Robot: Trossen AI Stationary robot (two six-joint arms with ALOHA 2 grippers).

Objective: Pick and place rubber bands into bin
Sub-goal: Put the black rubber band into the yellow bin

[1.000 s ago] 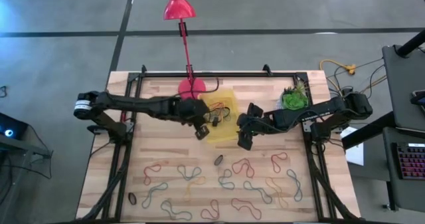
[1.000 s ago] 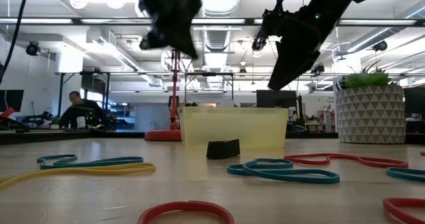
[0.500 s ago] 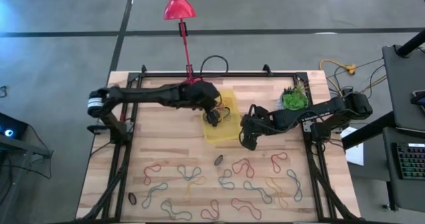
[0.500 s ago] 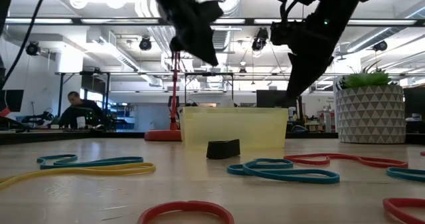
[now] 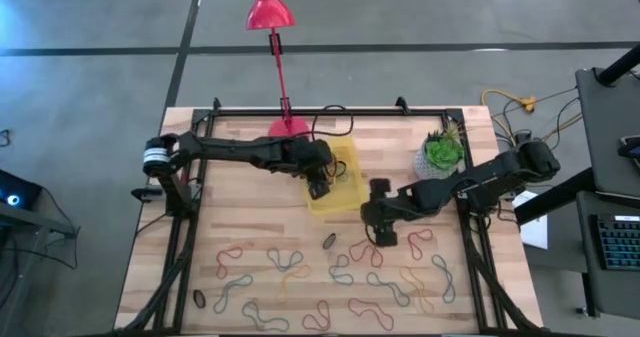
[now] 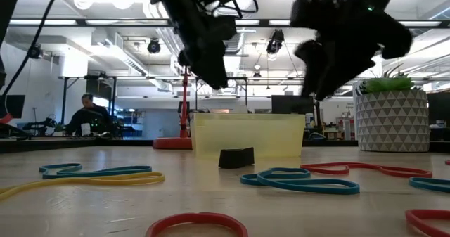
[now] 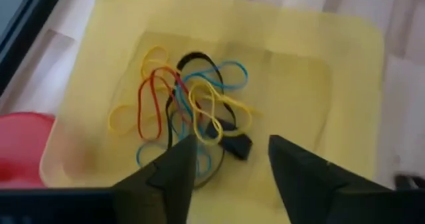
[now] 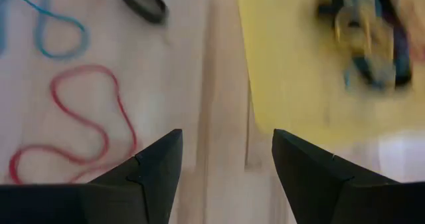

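Currently two arms at work over the counter (image 5: 230, 222), near its far edge and middle. Left gripper (image 7: 229, 161) poised above the bin (image 5: 348, 199), fingers (image 7: 174, 174) spread apart and holding nothing, pointing down at the tangle of rubber bands (image 7: 189, 114) already inside (yellow, red, blue and black loops, knotted together). Bin sitting toward the far edge, just beside the red lamp base (image 5: 290, 129), with a potted plant (image 5: 440, 151) off toward the right edge.

Right gripper (image 8: 226, 161) off the bin's near right corner, also with fingers (image 8: 156, 167) parted and empty, looking down at a red band (image 8: 80, 121) on the bare wood, close to the bin's wall. Many more loops scattered along the near edge of the counter, well apart from the bin.

Risks from here, as a judgement: thin floppy bands lying flat on wood, so a pinch may slide over one and come up empty, or snag two at once. Left fingers dipping into the tangle could hook a loop and drag it back out. Right arm working so near the bin could nudge the light tray.
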